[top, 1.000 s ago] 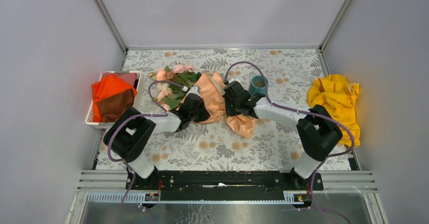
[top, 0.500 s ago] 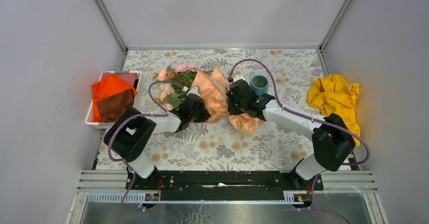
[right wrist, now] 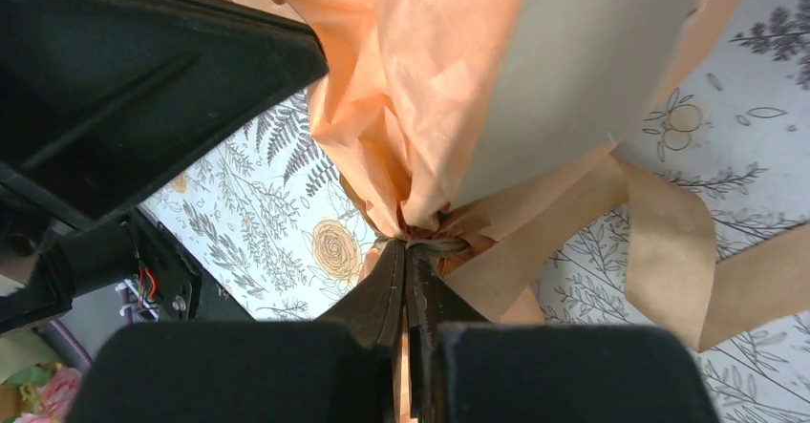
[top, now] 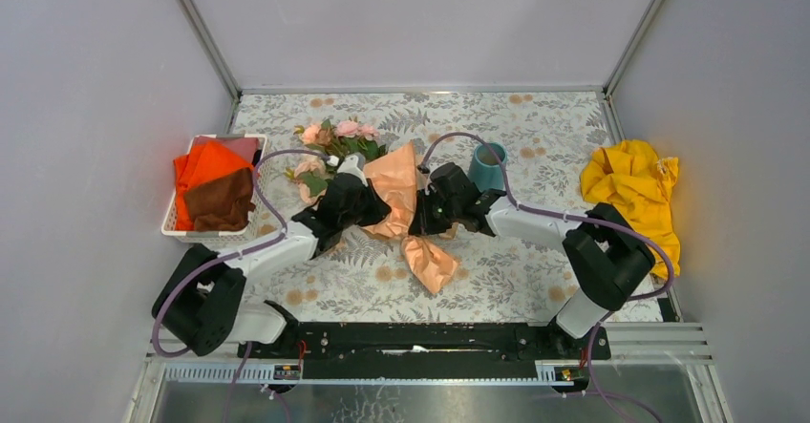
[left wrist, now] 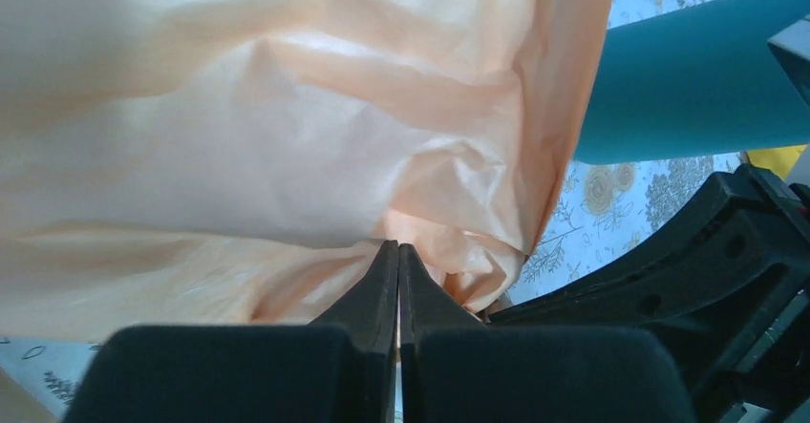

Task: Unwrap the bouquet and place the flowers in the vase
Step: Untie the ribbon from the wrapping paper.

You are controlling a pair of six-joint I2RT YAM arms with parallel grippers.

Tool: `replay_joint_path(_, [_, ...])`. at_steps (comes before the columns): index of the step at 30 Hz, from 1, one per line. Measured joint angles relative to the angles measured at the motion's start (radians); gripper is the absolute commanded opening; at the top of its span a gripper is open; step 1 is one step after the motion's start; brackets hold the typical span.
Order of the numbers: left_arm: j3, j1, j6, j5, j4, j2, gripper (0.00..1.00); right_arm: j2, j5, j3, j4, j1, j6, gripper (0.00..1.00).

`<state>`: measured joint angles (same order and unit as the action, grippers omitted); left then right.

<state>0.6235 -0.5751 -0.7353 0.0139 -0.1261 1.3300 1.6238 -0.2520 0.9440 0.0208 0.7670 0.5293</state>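
Note:
The bouquet's peach paper (top: 394, 186) is bunched between both grippers at mid-table, its tail (top: 430, 263) trailing toward the near edge. The flowers (top: 336, 137), pink and peach roses with green leaves, stick out at the back left. My left gripper (top: 371, 201) is shut, its tips (left wrist: 398, 245) pinching a fold of the paper (left wrist: 287, 127). My right gripper (top: 422, 215) is shut (right wrist: 406, 247) on the tan ribbon (right wrist: 669, 242) at the paper's gathered neck. The teal vase (top: 487, 163) stands upright just right of the right gripper and also shows in the left wrist view (left wrist: 688, 79).
A white basket (top: 178, 224) with orange and brown cloths sits at the left edge. A yellow cloth (top: 635, 192) lies at the right. The left arm's black body (right wrist: 143, 70) crowds the right wrist view. Grey walls close in the floral table.
The bouquet has swung: flowers moved toward the back, paper tail dropped toward the front. The left arm's elbow swung out to the near left; the right gripper shifted left.

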Motion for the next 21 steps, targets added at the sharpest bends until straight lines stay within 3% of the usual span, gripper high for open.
replay_joint_path(6, [-0.029,0.0,-0.031,0.063,-0.072,0.111,0.0,0.045,-0.021,0.0,-0.012,0.0,0.011,0.0])
replay_joint_path(14, [-0.029,0.0,-0.064,0.104,-0.202,0.265,0.0,0.046,0.029,0.001,0.025,0.0,-0.016,0.09])
replay_joint_path(17, [-0.025,0.0,-0.075,0.113,-0.233,0.291,0.0,0.046,0.047,0.001,0.034,0.0,-0.025,0.16])
replay_joint_path(21, [-0.019,0.0,-0.081,0.118,-0.251,0.311,0.0,0.046,0.06,0.005,0.049,0.0,-0.036,0.17])
